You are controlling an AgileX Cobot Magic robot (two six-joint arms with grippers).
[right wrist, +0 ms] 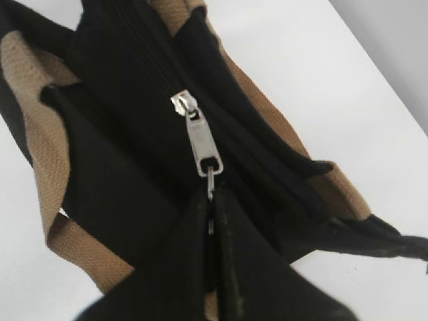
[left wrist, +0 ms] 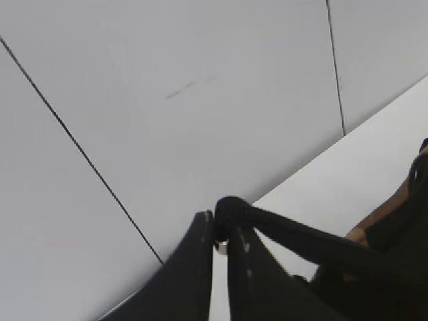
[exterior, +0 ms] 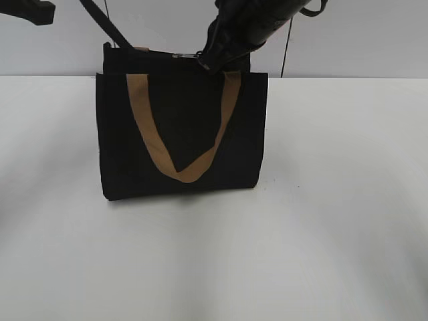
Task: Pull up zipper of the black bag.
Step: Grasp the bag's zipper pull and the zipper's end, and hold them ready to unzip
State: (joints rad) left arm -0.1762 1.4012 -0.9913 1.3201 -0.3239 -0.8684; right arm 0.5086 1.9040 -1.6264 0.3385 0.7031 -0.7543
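Exterior view: black bag [exterior: 180, 134] upright on the white table [exterior: 334, 234], left of centre, one tan strap handle [exterior: 184, 127] hanging down its near face. Right gripper [exterior: 204, 63] down at the top edge, just beside a glint of the silver pull tab [exterior: 182, 56]. Thin black strap [exterior: 107, 23] running taut from the bag's top left corner up out of frame.

Left wrist view: left gripper [left wrist: 217, 234] pressed together on that black strap [left wrist: 294, 237], holding it up against the pale wall.

Right wrist view: right gripper [right wrist: 212, 221] pinching the end of the pull tab [right wrist: 202, 144]; zipper [right wrist: 144, 63] running away beyond it, seemingly closed there.

Best to pull straight along the zipper line, keep the pinch firm, keep the left strap taut against the pull.
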